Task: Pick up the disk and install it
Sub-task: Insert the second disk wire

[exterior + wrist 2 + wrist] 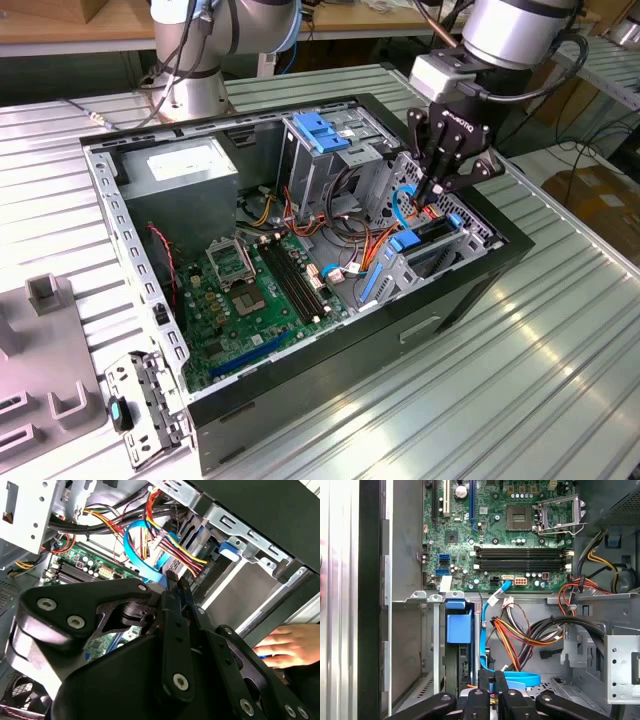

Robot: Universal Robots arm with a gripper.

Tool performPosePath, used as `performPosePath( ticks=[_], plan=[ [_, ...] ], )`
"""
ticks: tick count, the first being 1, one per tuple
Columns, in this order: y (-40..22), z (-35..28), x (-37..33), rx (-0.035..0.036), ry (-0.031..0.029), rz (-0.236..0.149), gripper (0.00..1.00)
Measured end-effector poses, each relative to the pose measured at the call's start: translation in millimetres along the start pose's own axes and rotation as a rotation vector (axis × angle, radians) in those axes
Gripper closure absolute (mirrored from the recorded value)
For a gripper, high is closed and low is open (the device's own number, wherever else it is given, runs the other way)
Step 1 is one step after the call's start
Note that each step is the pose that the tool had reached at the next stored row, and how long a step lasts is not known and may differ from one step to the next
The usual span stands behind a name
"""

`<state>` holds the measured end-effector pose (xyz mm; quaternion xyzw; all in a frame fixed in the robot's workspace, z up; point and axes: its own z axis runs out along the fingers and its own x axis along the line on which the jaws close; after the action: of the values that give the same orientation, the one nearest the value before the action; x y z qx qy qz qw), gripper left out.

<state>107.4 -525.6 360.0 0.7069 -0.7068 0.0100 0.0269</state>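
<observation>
One black gripper (pixel 437 188) reaches into the open computer case (pixel 300 400), fingers nearly together; the flat black blue-railed disk (pixel 432 230) sits in its bay just below them

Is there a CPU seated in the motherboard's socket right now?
No, the silver-framed CPU socket on the green motherboard sits bare in the first wrist view.

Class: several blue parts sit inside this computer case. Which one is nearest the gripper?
The blue cable, pinched between the gripper's fingers. The light-blue latch tops the tall cage farther away.
</observation>
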Motion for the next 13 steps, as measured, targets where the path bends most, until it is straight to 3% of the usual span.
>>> performPosePath(
  ticks=[5,8,13],
  plan=[
    [1.1,4.1,13.2,0.0087,-0.0062,-0.005,0.84],
    [3.0,7.3,20.7,0.0108,-0.0134,-0.010,0.84],
    [5.4,9.6,24.9,0.0203,-0.0192,-0.020,0.84]
  ],
)
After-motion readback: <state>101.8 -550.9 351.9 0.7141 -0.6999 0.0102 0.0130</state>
